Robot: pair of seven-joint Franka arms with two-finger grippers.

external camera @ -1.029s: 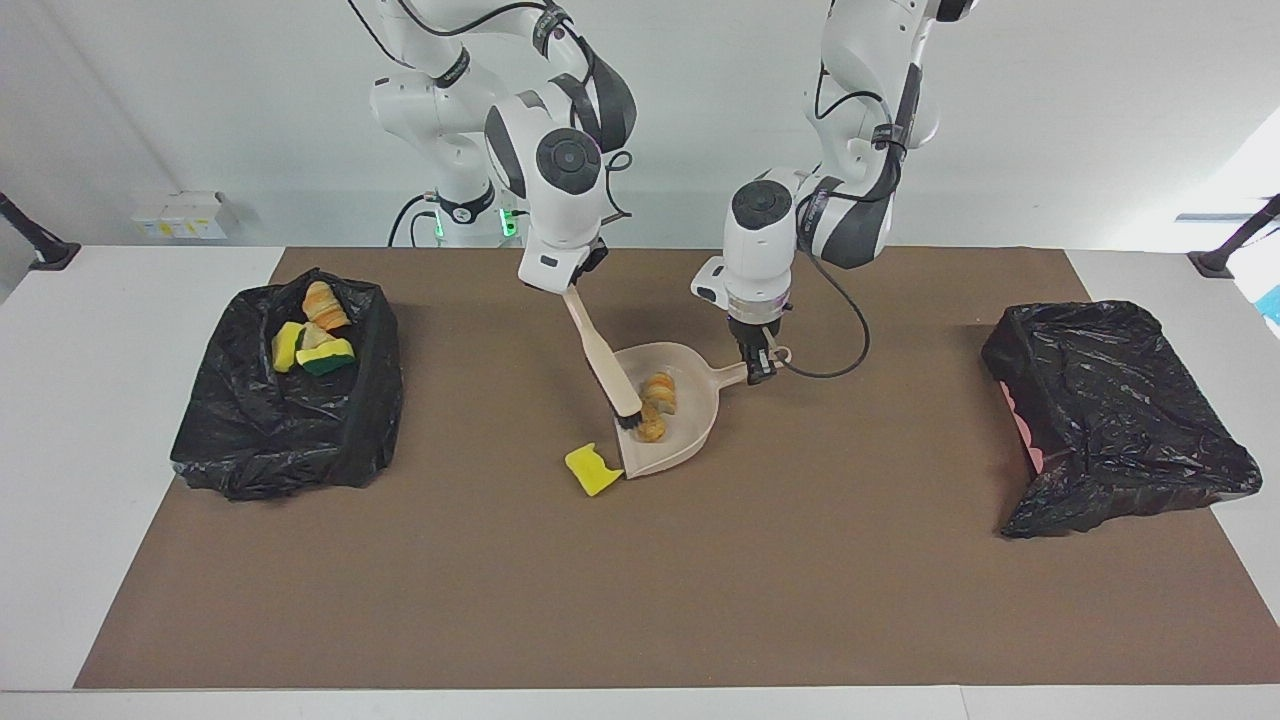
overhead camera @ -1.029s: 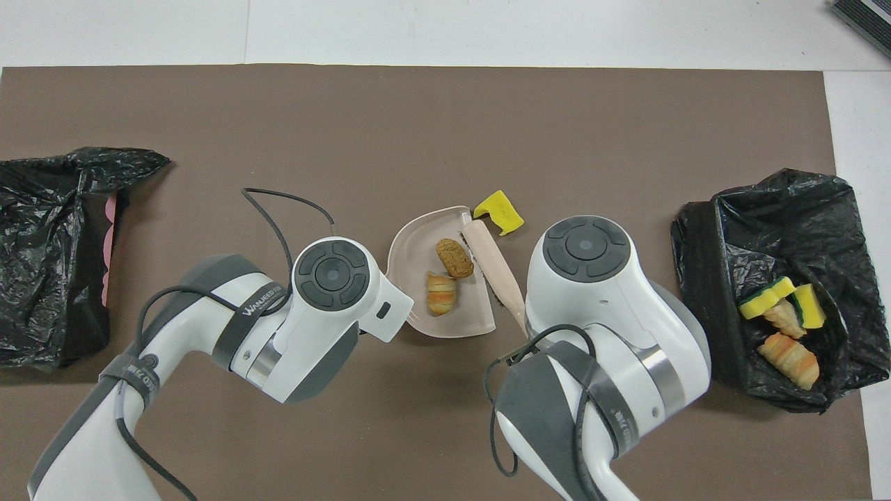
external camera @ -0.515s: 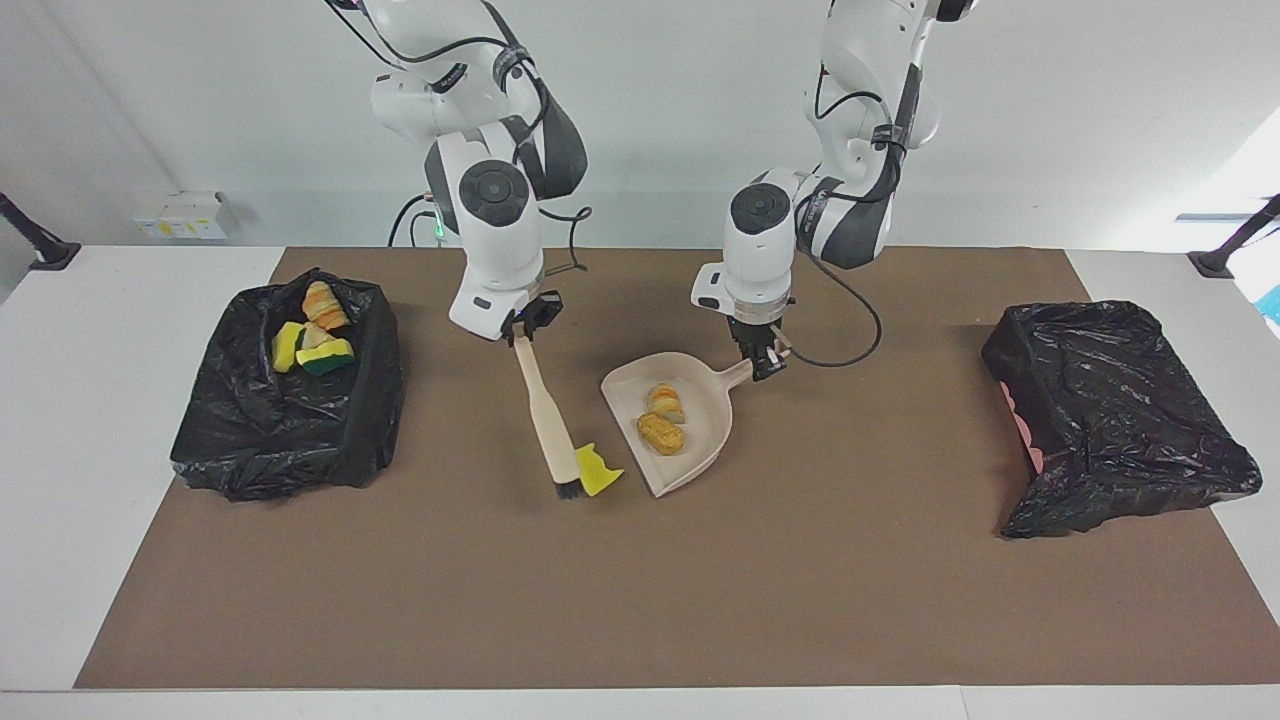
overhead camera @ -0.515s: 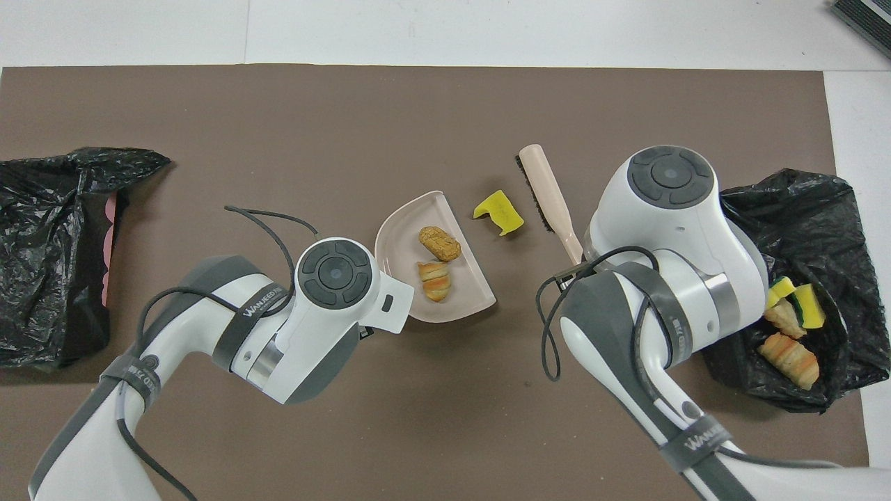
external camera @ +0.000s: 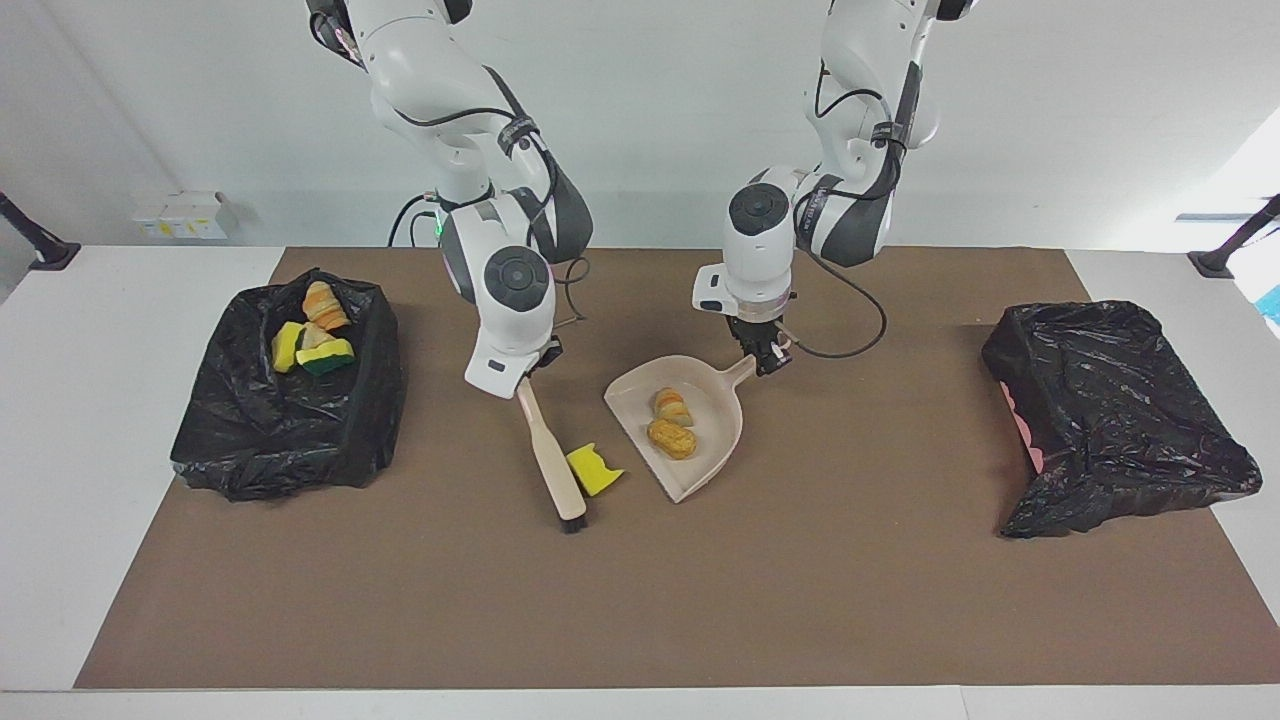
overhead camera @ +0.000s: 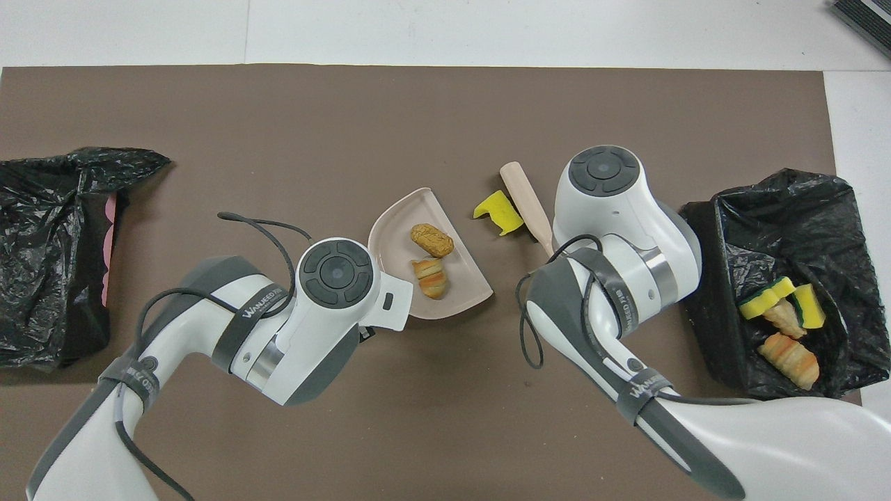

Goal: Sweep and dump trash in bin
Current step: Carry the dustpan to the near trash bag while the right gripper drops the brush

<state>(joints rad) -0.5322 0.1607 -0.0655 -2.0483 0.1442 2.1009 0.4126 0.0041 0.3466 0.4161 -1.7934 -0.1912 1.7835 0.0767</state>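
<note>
A yellow sponge piece of trash lies on the brown mat between the brush and the dustpan. My right gripper is shut on the handle of the beige brush, which slants down beside the sponge, toward the right arm's end of the table. The brush's bristle end rests on the mat. My left gripper is shut on the handle of the beige dustpan. Two bread-like lumps lie in the dustpan. In the overhead view both grippers are hidden under their wrists.
A black-bagged bin toward the right arm's end of the table holds several sponge and bread pieces. A second black-bagged bin stands toward the left arm's end.
The brush left the dustpan's mouth and swung round the sponge to its side toward the right arm's end. The dustpan shifted slightly toward the left arm's end. The sponge barely moved.
</note>
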